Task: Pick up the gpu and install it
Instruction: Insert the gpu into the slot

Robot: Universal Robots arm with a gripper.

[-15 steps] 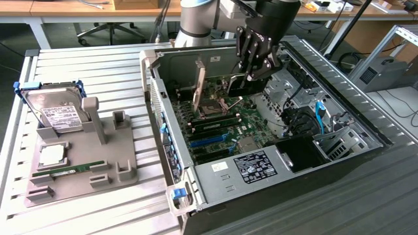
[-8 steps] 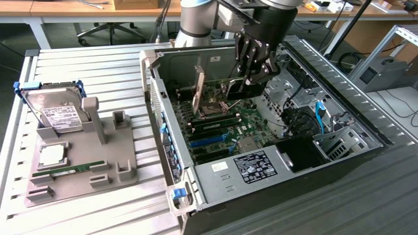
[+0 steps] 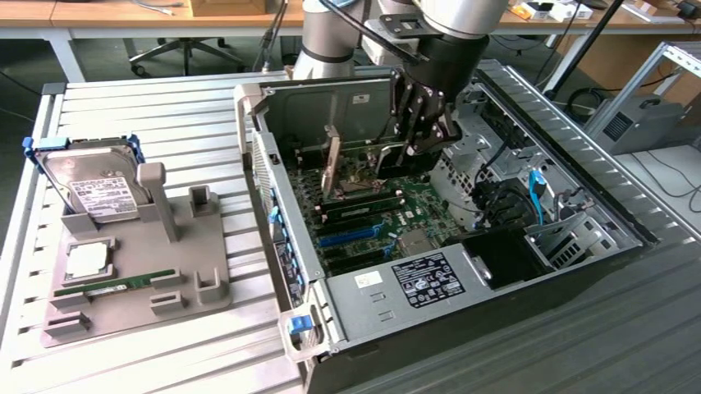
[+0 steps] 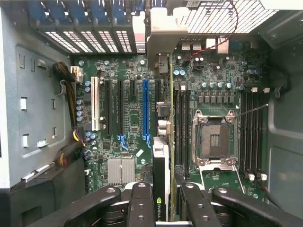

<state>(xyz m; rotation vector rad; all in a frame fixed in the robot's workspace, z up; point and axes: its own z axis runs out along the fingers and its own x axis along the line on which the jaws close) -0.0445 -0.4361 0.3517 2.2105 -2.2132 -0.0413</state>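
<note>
So the gripper is down inside the open computer case, and it's got the gpu clamped between its black fingers. One finger sits on each flat face, with the card edge-on in the wrist view. You can see the white-and-black cooler side with the little green logo against one finger, and the thin green board edge against the other. The card runs away from the fingers across the motherboard, just beside the blue slot, between it and the CPU socket. Its silver bracket end points toward the case's vented rear wall. Can't tell whether the bottom edge is actually in a slot or just above it. On the slatted table, toward the exterior view's left edge and well apart from the case, the gray fixture carries the hard drive at its far end and the memory stick lying flat near its front edge.
</note>
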